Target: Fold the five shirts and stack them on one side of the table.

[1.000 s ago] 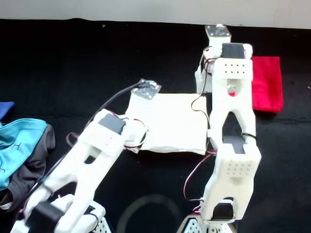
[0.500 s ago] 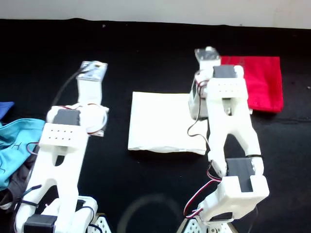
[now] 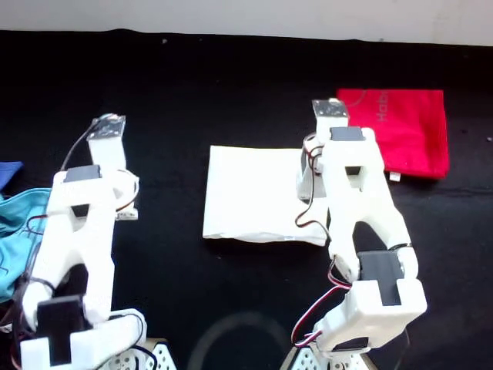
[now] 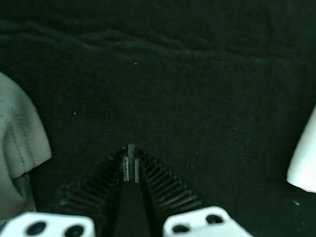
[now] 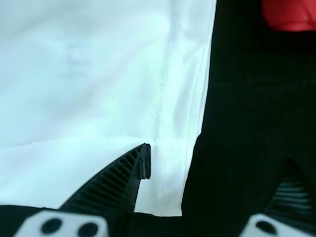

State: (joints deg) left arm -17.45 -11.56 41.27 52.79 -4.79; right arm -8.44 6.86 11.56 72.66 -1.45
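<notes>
A folded white shirt (image 3: 254,196) lies flat in the middle of the black table. A folded red shirt (image 3: 400,131) rests at the far right. Unfolded shirts, teal and grey (image 3: 23,231), are heaped at the left edge. My right arm (image 3: 354,193) stands over the white shirt's right edge. Its gripper (image 5: 217,173) is open, one finger (image 5: 138,168) above the white shirt's (image 5: 98,74) hem and the other over bare cloth. My left arm (image 3: 77,223) stands between the heap and the white shirt, its gripper (image 4: 131,160) shut and empty above black cloth.
The table is covered in black cloth (image 3: 231,85), with bare room along the far side and in front of the white shirt. A pale garment's edge (image 4: 19,143) lies close to the left gripper. A corner of the red shirt (image 5: 291,15) appears in the right wrist view.
My left arm swung away from the white shirt's left edge toward the heap. My right arm drew back from the far side, uncovering the red shirt, and now stands at the white shirt's right edge.
</notes>
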